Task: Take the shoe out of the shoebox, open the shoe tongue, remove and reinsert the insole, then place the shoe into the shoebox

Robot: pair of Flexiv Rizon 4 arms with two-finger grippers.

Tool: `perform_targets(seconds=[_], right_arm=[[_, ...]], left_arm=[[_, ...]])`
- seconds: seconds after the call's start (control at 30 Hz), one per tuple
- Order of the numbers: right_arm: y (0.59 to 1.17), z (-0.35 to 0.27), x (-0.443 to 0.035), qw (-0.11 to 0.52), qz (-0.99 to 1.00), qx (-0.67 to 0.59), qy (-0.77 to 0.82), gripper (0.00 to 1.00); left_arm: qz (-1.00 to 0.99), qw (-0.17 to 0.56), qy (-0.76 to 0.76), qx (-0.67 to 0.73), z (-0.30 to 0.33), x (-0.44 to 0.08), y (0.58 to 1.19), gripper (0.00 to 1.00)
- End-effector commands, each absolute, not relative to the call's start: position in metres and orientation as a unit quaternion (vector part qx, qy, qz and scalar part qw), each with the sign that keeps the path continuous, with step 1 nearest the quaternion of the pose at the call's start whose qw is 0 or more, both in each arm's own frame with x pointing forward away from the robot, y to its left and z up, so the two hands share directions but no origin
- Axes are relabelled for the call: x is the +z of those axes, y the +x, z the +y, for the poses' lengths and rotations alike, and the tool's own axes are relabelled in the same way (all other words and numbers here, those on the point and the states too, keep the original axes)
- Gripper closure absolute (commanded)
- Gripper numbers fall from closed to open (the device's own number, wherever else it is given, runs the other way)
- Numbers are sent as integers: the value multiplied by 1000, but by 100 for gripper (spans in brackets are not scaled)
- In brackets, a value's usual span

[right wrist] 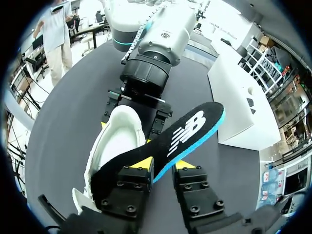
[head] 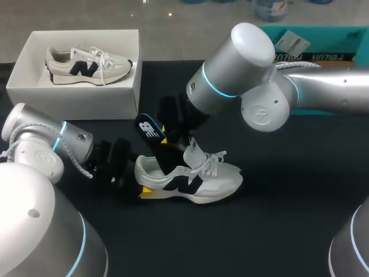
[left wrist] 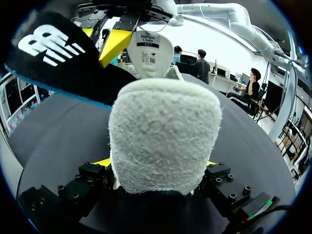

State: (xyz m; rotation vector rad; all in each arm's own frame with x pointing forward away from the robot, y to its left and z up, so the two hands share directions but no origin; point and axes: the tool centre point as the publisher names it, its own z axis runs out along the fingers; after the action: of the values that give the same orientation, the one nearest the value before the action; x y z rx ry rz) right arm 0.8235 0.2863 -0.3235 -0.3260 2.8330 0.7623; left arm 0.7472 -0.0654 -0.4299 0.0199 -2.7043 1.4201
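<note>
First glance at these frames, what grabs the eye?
The black insole, loose between the right gripper's fingers, slants over the white shoe at the table's middle. The left gripper clamps that shoe's heel. A second shoe lies in the white shoebox at the back left.

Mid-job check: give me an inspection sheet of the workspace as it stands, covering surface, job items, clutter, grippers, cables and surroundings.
Surface: black table.
Job's things: shoe stands on its sole mid-table with its tongue raised. The black, blue-edged insole stands propped in the shoe's opening. The white shoebox is open at the far left, with a second shoe inside.
Clutter: teal box behind the right arm.
Grippers: left gripper is shut on the shoe's heel; right gripper is slightly open around the insole.
Cables: ribbed grey cable along the left arm's wrist.
Surroundings: nothing seen reaching over the table.
</note>
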Motion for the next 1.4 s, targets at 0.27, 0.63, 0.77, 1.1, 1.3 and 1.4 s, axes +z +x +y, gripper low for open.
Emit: perform_targets(seconds=[0.27,0.63,0.77,1.1,1.3,1.4], right_arm=[[813,285,-326,79,944,300,-109,65],[813,282,-331,23,932,357,-58,59],[812,284,-336,2,927,372,-42,60],[810,285,-331,-41,931,363,-11,69],[813,286,-323,-51,935,351,-13,98],[814,288,-322,-57,936,348,-16,100]], left_arm=[[-885,44,6,463,-66,-435,747,100],[-885,44,6,463,-66,-435,747,100],[-885,44,6,463,-66,-435,747,100],[-885,44,6,463,-66,-435,747,100],[-885,44,6,463,-66,-435,747,100],[-885,44,6,463,-66,-435,747,100]])
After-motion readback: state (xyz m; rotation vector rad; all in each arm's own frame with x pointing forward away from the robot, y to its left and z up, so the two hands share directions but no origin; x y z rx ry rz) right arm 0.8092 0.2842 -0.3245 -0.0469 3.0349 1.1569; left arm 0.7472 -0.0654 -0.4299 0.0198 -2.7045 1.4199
